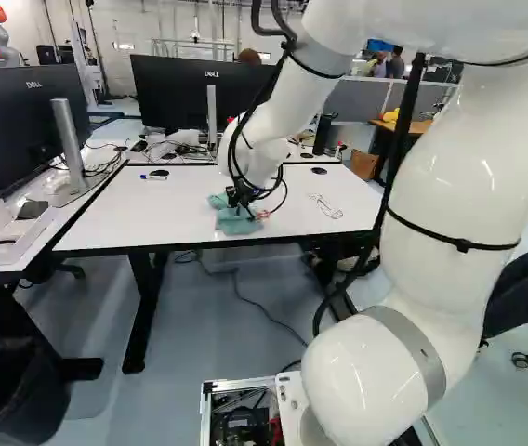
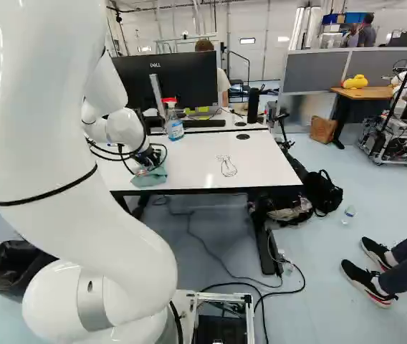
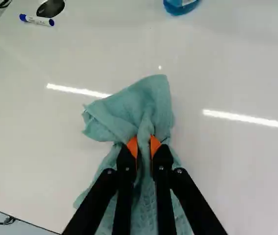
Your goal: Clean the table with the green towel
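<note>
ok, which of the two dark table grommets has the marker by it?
The left grommet in the left base view: the blue-capped marker lies beside it. The right grommet has no marker by it.

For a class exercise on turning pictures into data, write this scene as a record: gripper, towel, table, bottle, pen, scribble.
gripper: shut on a fold of towel
towel: green, bunched, near table's front edge
table: white top
bottle: upright on table, blue liquid
pen: lying on table
scribble: dark lines, unwiped

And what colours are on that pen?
The pen is white with blue ends, clearest in the wrist view.
</note>
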Tool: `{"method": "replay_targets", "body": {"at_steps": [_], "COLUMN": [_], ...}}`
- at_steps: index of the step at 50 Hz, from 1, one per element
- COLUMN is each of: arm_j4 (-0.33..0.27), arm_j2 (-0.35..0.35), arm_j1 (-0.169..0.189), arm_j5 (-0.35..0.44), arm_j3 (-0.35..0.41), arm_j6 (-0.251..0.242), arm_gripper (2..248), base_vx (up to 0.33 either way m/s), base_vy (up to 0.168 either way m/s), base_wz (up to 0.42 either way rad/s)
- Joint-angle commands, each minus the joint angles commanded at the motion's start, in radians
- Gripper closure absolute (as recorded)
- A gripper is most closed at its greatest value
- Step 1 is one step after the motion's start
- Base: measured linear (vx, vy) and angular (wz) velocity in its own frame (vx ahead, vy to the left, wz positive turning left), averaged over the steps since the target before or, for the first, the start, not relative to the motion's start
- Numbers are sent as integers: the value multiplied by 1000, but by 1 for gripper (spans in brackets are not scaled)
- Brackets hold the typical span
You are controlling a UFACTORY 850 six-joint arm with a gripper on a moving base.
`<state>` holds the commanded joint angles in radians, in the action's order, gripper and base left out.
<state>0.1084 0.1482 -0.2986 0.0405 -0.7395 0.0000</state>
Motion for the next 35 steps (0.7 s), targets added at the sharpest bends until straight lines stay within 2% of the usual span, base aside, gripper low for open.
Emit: {"method": "replay_targets", "body": {"at_steps": [17, 35], "arm_j4": [0, 0], "arm_j2": [79, 137], "arm_j1": [1, -35], "arm_j5": [0, 0], "arm_j3": [-90, -160], "arm_j6": [0, 0], "arm_gripper": [200, 200], "base_vx": [0, 0], "base_vy": [0, 0], "base_wz": [0, 0]}}
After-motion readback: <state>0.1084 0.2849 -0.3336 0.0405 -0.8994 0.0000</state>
